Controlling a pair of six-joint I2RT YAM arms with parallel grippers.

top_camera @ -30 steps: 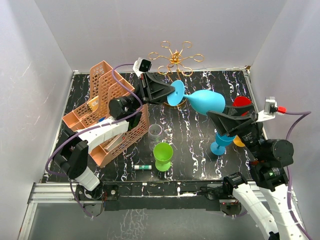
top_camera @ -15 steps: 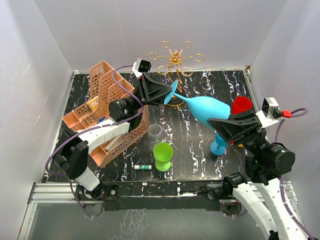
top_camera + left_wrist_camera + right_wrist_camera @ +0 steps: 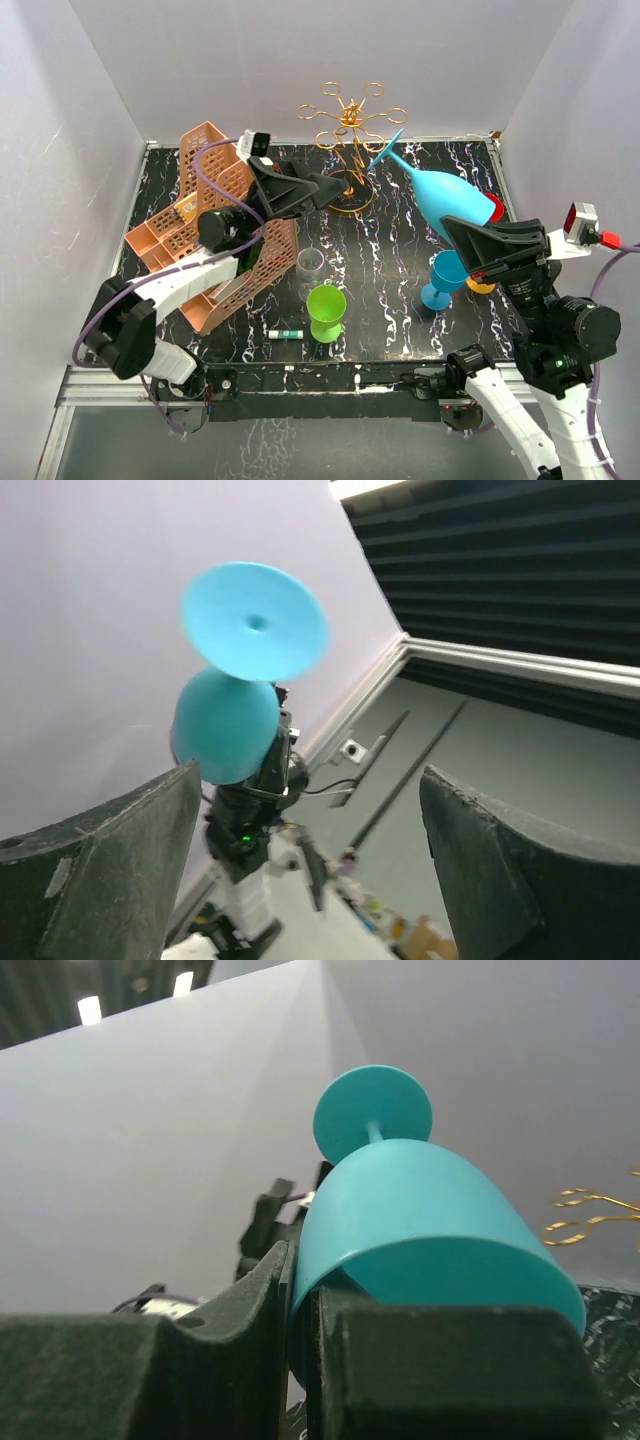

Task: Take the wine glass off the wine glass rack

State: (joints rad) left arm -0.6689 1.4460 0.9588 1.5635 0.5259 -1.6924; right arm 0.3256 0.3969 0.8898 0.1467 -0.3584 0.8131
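The light blue wine glass (image 3: 450,198) lies tilted in the air, off the gold wire rack (image 3: 350,115), with its foot (image 3: 386,148) pointing toward the rack. My right gripper (image 3: 472,238) is shut on the rim of its bowl (image 3: 420,1210); one finger (image 3: 240,1330) is outside the wall and the other (image 3: 420,1360) inside. My left gripper (image 3: 322,186) stands open near the rack's ring base (image 3: 350,207), apart from the glass. In the left wrist view the glass foot (image 3: 255,620) faces the camera beyond the open gripper (image 3: 310,780), with nothing between the fingers.
A pink mesh organizer (image 3: 215,230) stands at the left under the left arm. A green cup (image 3: 326,310), a clear cup (image 3: 311,263) and a marker (image 3: 285,333) sit in the middle front. Another blue glass (image 3: 440,280) and red (image 3: 496,207) and orange pieces (image 3: 482,286) sit under the right arm.
The left gripper opened, let go of the glass foot and drew back to the left. The right gripper closed on the bowl's rim and carried the glass up and to the right.
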